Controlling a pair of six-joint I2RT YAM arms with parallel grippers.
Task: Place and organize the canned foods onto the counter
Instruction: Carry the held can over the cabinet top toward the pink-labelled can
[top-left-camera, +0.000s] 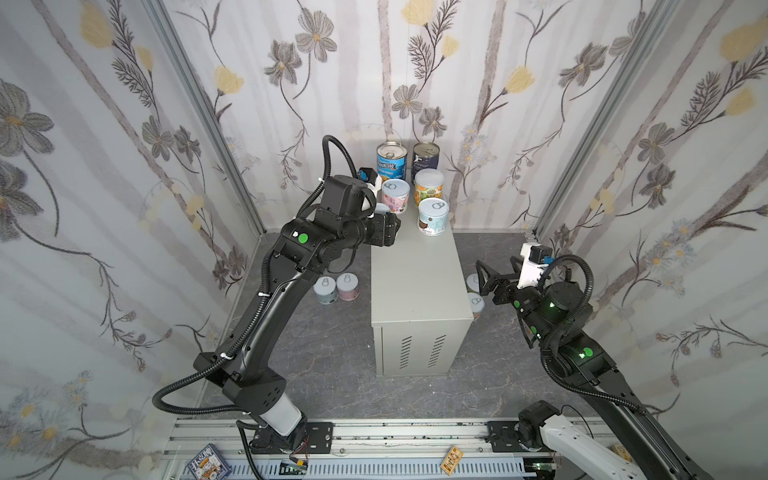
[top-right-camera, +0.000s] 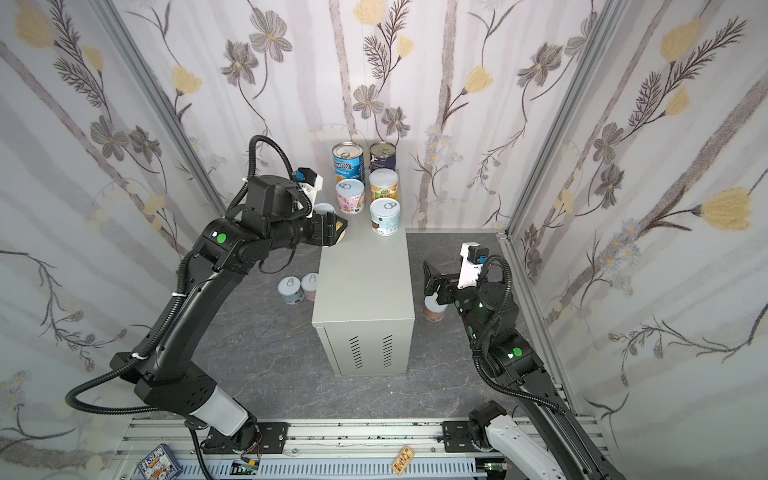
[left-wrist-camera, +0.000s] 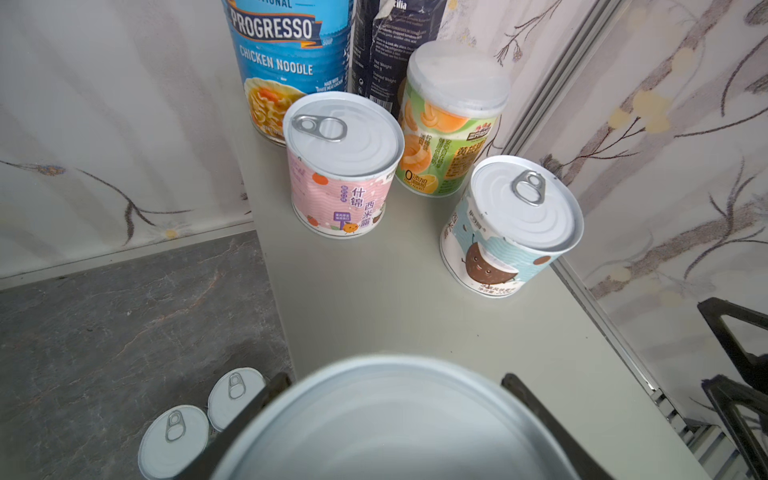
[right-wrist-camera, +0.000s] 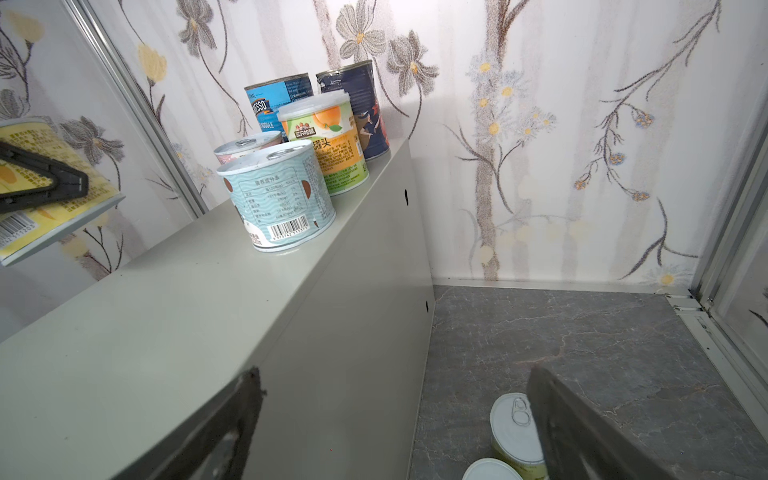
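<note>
- over the counter's (top-left-camera: 415, 282) left edge, left gripper (top-right-camera: 334, 232) is clamped on a yellow-label can (left-wrist-camera: 386, 419), held clear of the top, likely bound for the free spot in front of the pink can (top-left-camera: 395, 195).
- 5 cans stand at the back: progresso can (top-left-camera: 391, 162) and navy can (top-left-camera: 425, 156) rearmost, so the short orange can (top-left-camera: 429, 187) and teal can (top-left-camera: 433, 216) stay reachable.
- right gripper (top-left-camera: 496, 277) is spread wide and empty above the right floor cans (right-wrist-camera: 515, 428), probably lining up a pick.
- left floor cans (top-left-camera: 336, 289): 2 waiting.
</note>
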